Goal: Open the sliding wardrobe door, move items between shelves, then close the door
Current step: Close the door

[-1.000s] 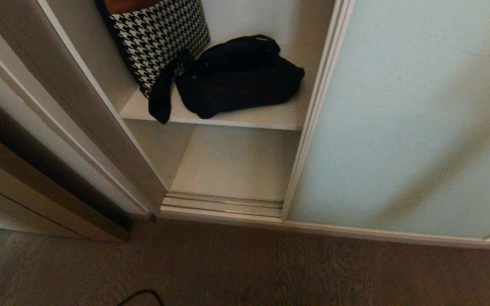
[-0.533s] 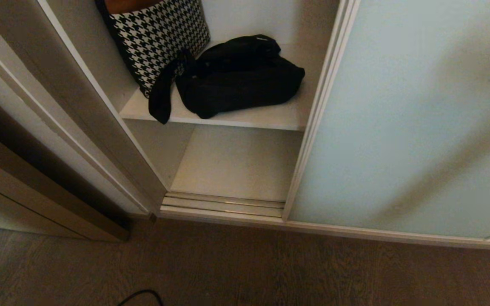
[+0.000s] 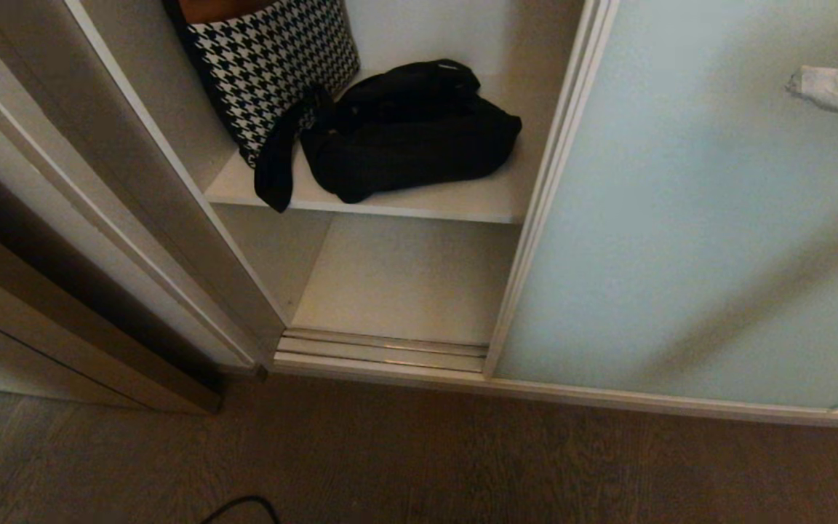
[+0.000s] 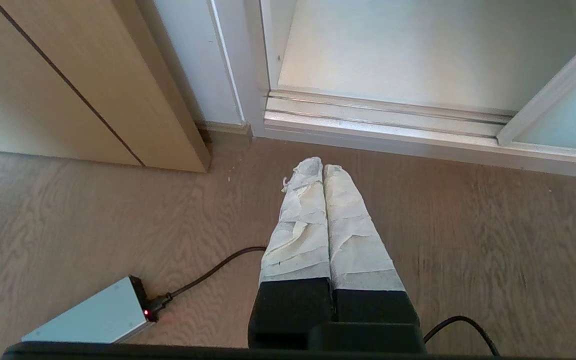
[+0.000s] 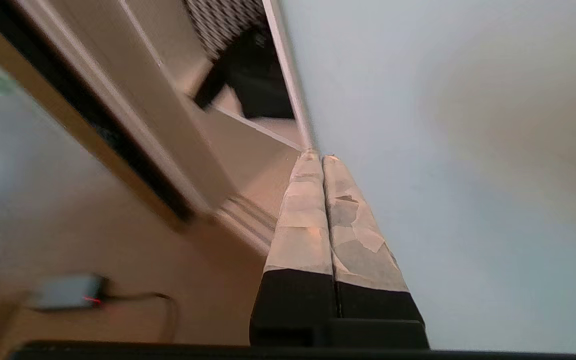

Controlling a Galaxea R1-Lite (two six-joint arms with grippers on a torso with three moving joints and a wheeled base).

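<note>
I could read no text, label, brand, number or sign anywhere in my three views. The houndstooth bag (image 3: 273, 65) on the far shelf carried only its woven pattern, and the black bag (image 3: 404, 131) beside it showed no legible mark. The small grey box (image 4: 93, 317) on the floor near the left arm showed a red light but no lettering that I could make out.
</note>
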